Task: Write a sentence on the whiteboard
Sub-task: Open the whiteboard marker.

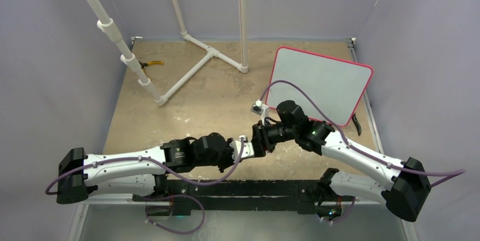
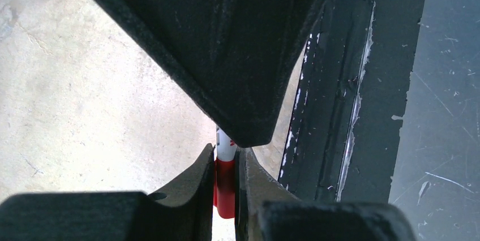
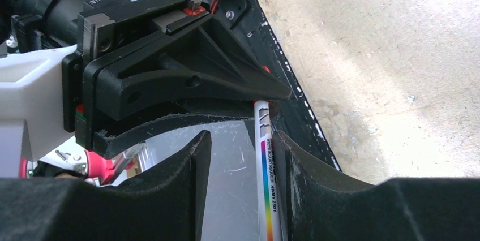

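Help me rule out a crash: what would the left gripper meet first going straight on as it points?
Most likely the right gripper, facing it tip to tip; the marker that the left gripper clamps runs between its open jaws.

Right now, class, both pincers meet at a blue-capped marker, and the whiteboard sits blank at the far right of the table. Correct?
No: the cap on the marker is red, not blue, as the left wrist view shows inside the left pincer. Otherwise right: the right pincer meets it there, and the whiteboard sits blank at the far right of the table.
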